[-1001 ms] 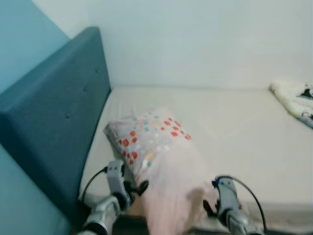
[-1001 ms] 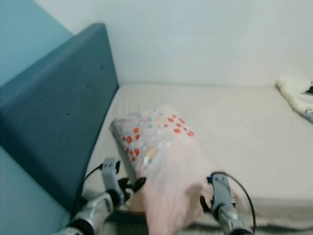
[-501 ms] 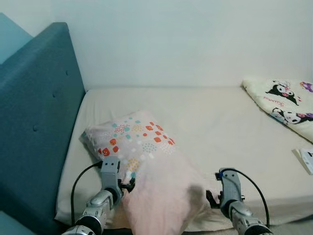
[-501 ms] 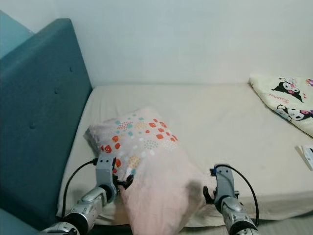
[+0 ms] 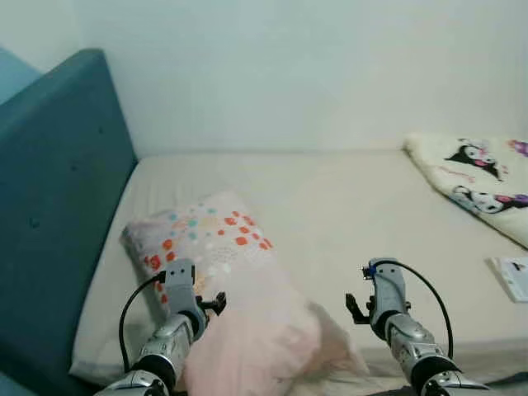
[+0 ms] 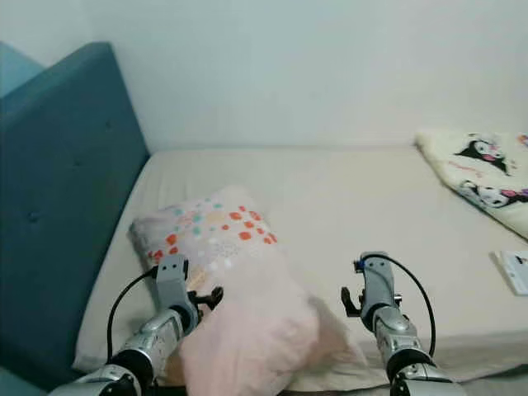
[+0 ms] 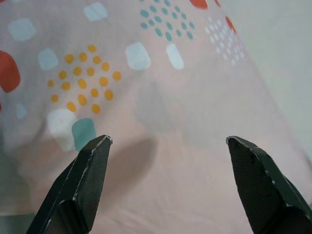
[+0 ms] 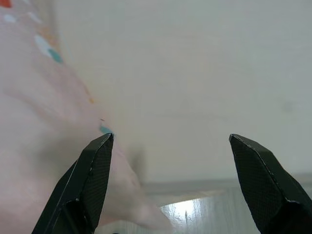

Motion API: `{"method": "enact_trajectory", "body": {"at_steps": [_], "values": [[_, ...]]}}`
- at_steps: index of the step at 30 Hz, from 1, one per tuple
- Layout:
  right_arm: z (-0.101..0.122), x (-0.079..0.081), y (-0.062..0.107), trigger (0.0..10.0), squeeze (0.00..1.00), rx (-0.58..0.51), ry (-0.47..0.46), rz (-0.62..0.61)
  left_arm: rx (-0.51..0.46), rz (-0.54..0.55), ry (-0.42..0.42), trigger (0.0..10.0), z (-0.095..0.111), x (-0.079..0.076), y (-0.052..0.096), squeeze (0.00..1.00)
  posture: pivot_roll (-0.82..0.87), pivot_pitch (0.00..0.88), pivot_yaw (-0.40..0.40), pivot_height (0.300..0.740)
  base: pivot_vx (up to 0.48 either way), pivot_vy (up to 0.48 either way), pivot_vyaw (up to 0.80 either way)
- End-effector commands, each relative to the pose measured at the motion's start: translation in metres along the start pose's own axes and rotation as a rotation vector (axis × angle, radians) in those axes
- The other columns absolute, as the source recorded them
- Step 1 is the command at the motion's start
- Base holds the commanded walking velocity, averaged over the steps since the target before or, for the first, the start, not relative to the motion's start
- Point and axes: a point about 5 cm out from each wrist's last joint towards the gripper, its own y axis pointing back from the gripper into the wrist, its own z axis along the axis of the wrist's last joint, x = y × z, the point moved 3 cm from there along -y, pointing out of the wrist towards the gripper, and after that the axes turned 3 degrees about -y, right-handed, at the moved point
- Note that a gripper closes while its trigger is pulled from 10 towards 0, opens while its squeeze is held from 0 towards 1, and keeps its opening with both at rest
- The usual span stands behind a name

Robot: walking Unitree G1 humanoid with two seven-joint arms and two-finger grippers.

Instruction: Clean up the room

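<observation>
A pink pillow (image 5: 221,276) with red, teal and yellow spots lies on the beige mattress (image 5: 355,206), its far end towards the teal headboard (image 5: 49,190). My left gripper (image 7: 168,140) is open, right against the pillow's near left side, and the spotted fabric (image 7: 146,73) spans the gap between its fingers. On the pillow's other side, my right gripper (image 8: 171,137) is open over the mattress edge with nothing in it. The pillow's pink corner (image 8: 39,146) lies beside it, apart from its fingers.
A cream blanket (image 5: 474,177) with cartoon figures is bunched at the far right of the bed. A white paper (image 5: 513,276) lies near the right front edge. A white wall backs the bed. Shiny floor (image 8: 190,209) shows below the mattress edge.
The view swung right, so the headboard shifted left. The pillow, earlier raised between both grippers, has sunk flat onto the mattress. The right gripper now stands apart from it.
</observation>
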Motion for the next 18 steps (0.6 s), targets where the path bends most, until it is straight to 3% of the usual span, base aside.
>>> {"method": "enact_trajectory", "body": {"at_steps": [1, 6, 8, 13, 18], "values": [[0.013, 0.001, -0.002, 10.0, 0.00, -0.037, -0.026, 0.007, 0.019, 0.017, 0.054, 10.0, -0.003, 0.006, 0.001, 0.00, -0.02, 0.023, -0.029, 0.707, 0.000, 0.000, 0.00], [0.027, -0.001, -0.004, 10.0, 0.00, -0.078, -0.031, 0.012, 0.035, 0.101, 0.051, 10.0, -0.003, 0.019, 0.003, 0.00, -0.03, 0.023, -0.029, 0.687, 0.000, 0.000, 0.00], [0.032, -0.001, -0.004, 10.0, 0.00, -0.090, -0.032, 0.016, 0.026, 0.129, 0.089, 10.0, -0.002, 0.023, 0.004, 0.00, -0.03, 0.024, -0.030, 0.672, 0.000, 0.000, 0.00], [0.037, -0.002, -0.004, 10.0, 0.00, -0.104, -0.035, 0.020, 0.006, 0.127, 0.074, 10.0, 0.001, 0.023, 0.003, 0.00, -0.03, 0.026, -0.030, 0.652, 0.000, 0.000, 0.00], [0.042, -0.004, -0.004, 10.0, 0.00, -0.121, -0.037, 0.024, -0.040, 0.142, 0.124, 10.0, 0.010, 0.024, 0.003, 0.00, -0.04, 0.029, -0.036, 0.637, 0.000, 0.000, 0.00]]}}
